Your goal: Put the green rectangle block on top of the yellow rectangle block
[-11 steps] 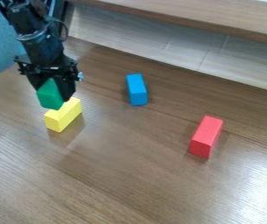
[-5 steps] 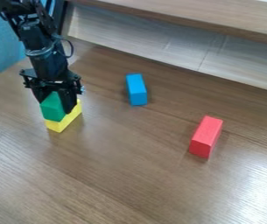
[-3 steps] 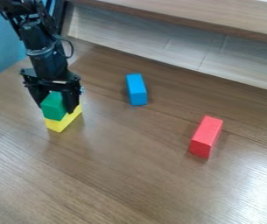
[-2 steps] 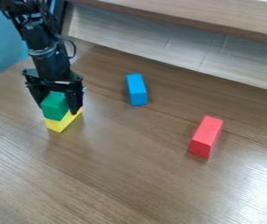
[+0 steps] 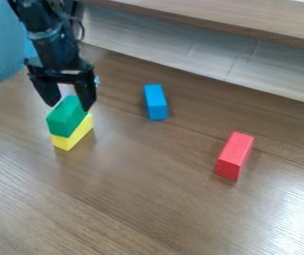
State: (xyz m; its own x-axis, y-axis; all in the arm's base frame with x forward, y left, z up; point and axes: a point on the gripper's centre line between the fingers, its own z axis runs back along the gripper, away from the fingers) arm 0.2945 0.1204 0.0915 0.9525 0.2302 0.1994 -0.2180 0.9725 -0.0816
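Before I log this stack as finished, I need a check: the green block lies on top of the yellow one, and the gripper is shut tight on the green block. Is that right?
Not quite: the gripper is open, its fingers apart just above the green block, as the camera view shows. The green block does lie on top of the yellow one.

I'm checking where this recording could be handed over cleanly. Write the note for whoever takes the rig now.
Gripper: open, fingers apart, tips close around the upper part of the green block; whether they touch it, I can't tell.
Job's things: green block lies on top of the yellow block, roughly lined up with it, at the left of the table.
Done: the stack is made.
Left: probably just lift the gripper clear without nudging the green block.
Blue block and red block stand apart to the right.
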